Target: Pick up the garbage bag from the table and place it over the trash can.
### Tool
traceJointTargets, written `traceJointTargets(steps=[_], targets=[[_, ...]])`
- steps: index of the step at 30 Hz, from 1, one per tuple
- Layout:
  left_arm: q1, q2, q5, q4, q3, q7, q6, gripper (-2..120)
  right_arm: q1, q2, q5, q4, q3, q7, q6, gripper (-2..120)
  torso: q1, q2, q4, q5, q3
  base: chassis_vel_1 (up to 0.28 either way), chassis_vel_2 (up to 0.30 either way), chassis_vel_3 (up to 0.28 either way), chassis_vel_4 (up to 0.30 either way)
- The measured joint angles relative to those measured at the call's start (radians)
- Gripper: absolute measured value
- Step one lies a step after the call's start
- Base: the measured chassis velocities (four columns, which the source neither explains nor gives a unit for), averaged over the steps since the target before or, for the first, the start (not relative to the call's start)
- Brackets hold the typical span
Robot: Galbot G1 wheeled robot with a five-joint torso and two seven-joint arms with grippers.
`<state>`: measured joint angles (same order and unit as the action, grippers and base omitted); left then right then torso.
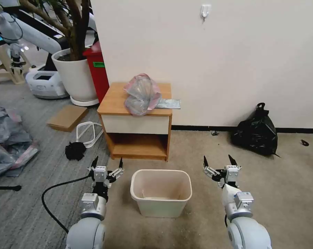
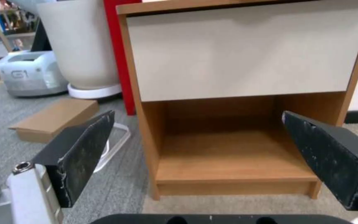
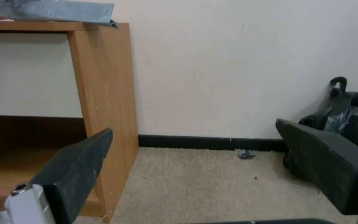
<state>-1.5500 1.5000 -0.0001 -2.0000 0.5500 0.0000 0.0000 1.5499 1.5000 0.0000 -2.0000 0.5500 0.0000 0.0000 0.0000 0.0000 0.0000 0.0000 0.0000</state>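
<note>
Still untouched: garbage bag heaped on the tabletop, upper centre of frame. Trash can lower centre, between left gripper and right gripper, jaws spread, empty. Likely to tear or slip if pinched thinly.

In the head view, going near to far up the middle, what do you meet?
Trash can on the floor, then the table, then the garbage bag on its top, then the wall. Both open grippers, left and right, flank the can.
</note>
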Motion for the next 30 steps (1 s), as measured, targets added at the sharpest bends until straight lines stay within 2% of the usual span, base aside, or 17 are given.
traceJointTargets(steps=[15, 18, 19, 21, 22, 25, 26, 27, 28, 30], targets=[[-0.004, 0.000, -0.002, -0.006, 0.001, -0.001, 0.001, 100, 0.004, 0.001, 0.002, -0.007, 0.004, 0.000, -0.005, 100, 0.000, 0.000, 0.0000, 0.0001, 0.000, 0.000, 0.000, 0.000, 0.000], [-0.062, -0.002, -0.045, -0.097, 0.018, -0.021, 0.041, 100, 0.045, 0.011, 0.027, -0.102, 0.049, 0.000, -0.056, 100, 0.000, 0.000, 0.0000, 0.0001, 0.000, 0.000, 0.000, 0.000, 0.000], [-0.062, -0.002, -0.045, -0.097, 0.018, -0.021, 0.041, 100, 0.045, 0.011, 0.027, -0.102, 0.049, 0.000, -0.056, 100, 0.000, 0.000, 0.0000, 0.0001, 0.000, 0.000, 0.000, 0.000, 0.000], [-0.103, -0.004, -0.076, -0.164, 0.031, -0.037, 0.074, 100, 0.077, 0.020, 0.046, -0.173, 0.082, 0.000, -0.097, 100, 0.000, 0.000, 0.0000, 0.0000, 0.000, 0.000, 0.000, 0.000, 0.000], [-0.103, -0.004, -0.076, -0.164, 0.031, -0.037, 0.074, 100, 0.077, 0.020, 0.046, -0.173, 0.082, 0.000, -0.097, 100, 0.000, 0.000, 0.0000, 0.0000, 0.000, 0.000, 0.000, 0.000, 0.000], [-0.179, -0.007, -0.134, -0.281, 0.055, -0.065, 0.130, 100, 0.129, 0.033, 0.079, -0.292, 0.138, 0.001, -0.163, 100, 0.000, 0.000, 0.0000, 0.0000, 0.000, 0.000, 0.000, 0.000, 0.000], [-0.179, -0.007, -0.134, -0.281, 0.055, -0.065, 0.130, 100, 0.129, 0.033, 0.079, -0.292, 0.138, 0.001, -0.163, 100, 0.000, 0.000, 0.0000, 0.0000, 0.000, 0.000, 0.000, 0.000, 0.000], [-0.214, -0.017, -0.168, -0.325, 0.068, -0.071, 0.125, 100, 0.148, 0.030, 0.109, -0.327, 0.149, 0.007, -0.158, 100, 0.000, 0.000, -0.0001, -0.0005, 0.000, 0.000, 0.000, 0.000, 0.000], [-0.225, -0.046, -0.189, -0.321, 0.077, -0.065, 0.098, 100, 0.150, 0.021, 0.128, -0.321, 0.140, 0.009, -0.137, 100, 0.000, 0.000, 0.0002, 0.0006, 0.000, 0.000, 0.000, 0.000, 0.000], [-0.227, -0.078, -0.208, -0.305, 0.083, -0.052, 0.066, 100, 0.146, 0.007, 0.153, -0.303, 0.130, 0.007, -0.104, 100, 0.000, 0.000, 0.0001, -0.0004, 0.000, 0.000, 0.000, 0.000, 0.000]])
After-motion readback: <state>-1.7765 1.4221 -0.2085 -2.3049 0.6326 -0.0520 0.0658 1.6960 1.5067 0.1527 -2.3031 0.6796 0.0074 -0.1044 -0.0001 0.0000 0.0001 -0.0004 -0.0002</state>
